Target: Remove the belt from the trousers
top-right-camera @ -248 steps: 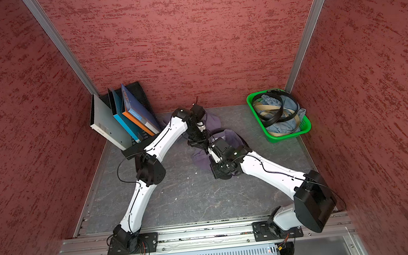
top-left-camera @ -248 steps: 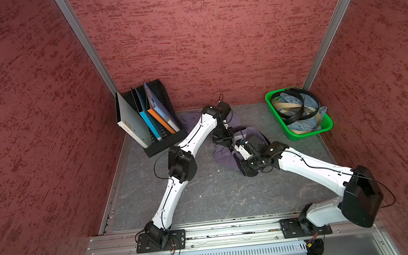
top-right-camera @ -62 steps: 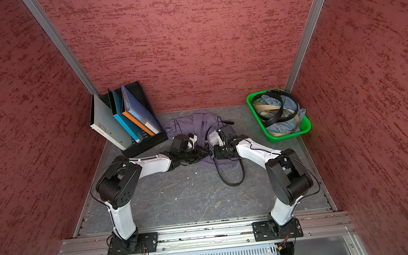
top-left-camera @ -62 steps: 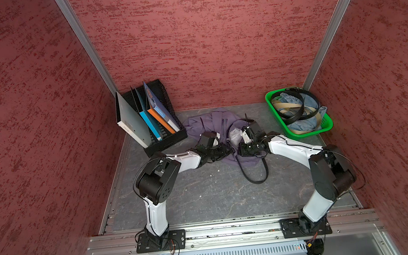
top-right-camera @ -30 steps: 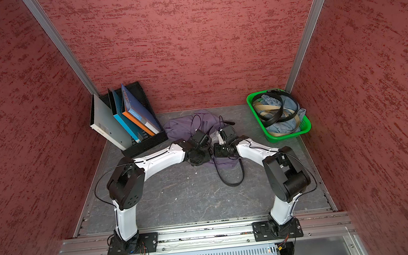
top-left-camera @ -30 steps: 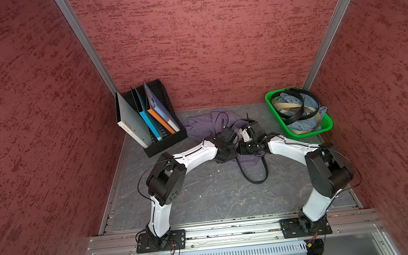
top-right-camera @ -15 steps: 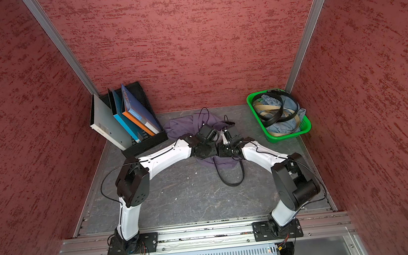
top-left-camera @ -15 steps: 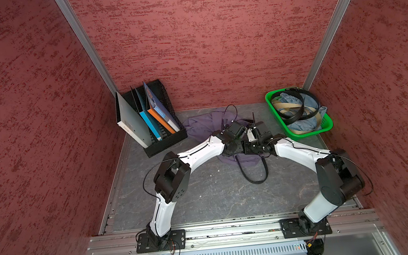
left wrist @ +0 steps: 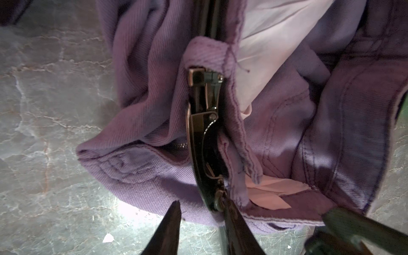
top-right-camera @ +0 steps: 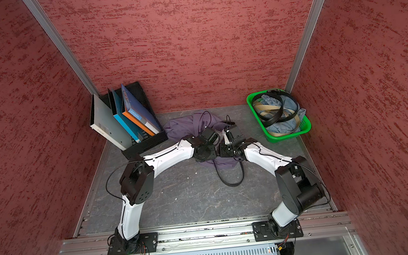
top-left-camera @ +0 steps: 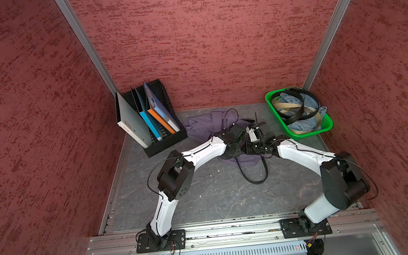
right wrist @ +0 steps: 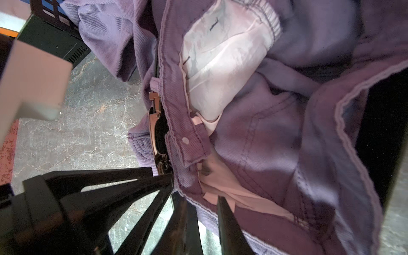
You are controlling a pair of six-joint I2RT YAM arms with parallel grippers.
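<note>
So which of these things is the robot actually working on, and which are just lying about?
Part of the job:
- the black belt
- the purple trousers, with a loop the belt runs through

Just lying about:
- the black file rack and its folders
- the green basket holding denim and other belts

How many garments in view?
2: purple trousers on the table, toward the back; light-blue denim piece in the green basket, back right corner. More may be hidden in the basket.
</note>
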